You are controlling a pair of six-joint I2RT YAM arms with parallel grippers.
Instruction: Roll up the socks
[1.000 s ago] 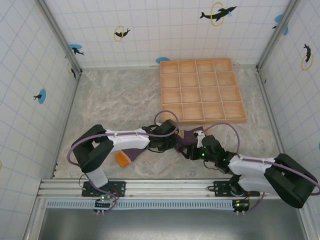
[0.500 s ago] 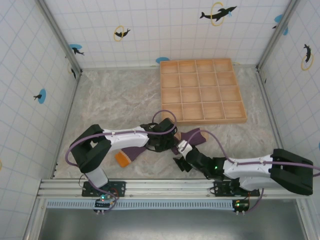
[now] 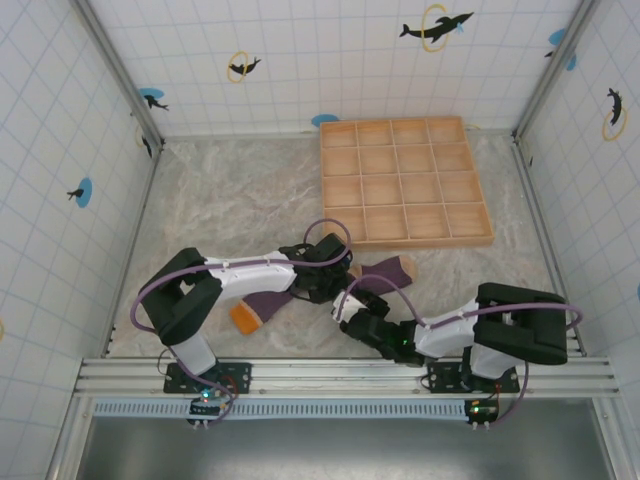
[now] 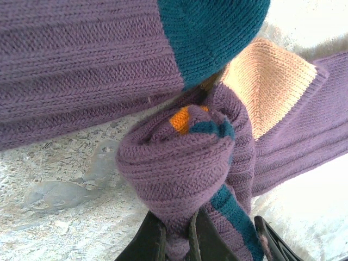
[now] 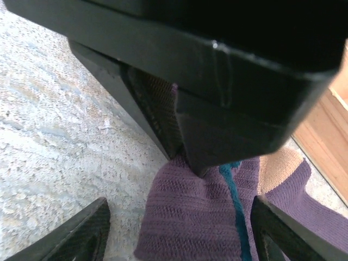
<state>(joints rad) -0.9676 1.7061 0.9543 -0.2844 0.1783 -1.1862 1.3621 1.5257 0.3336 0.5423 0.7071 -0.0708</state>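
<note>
**Top external view: socks partly rolled, left gripper pinching the roll**

The purple socks (image 3: 388,268) lie near the front edge of the table (image 3: 220,200), between the two arms and just in front of a wooden tray (image 3: 405,180). One end trails left to an orange toe and the other reaches right toward the tray.

The left gripper (image 3: 325,285) is over the middle of the socks. In the left wrist view its jaws are clenched on a tight roll (image 4: 185,157) of purple knit with teal and orange showing at the core. Flat, unrolled sock lies behind and to the right of the roll.

The right gripper (image 3: 350,308) sits just beside it, low over the table. In the right wrist view its fingers (image 5: 87,228) are spread wide on either side of the roll, gripping nothing.

The rolling looks about halfway done, since the roll is formed but loose lengths remain. The next move probably needs the right gripper to close on the roll or on a free end, so the left can let go and wind more fabric without the roll springing open.
</note>
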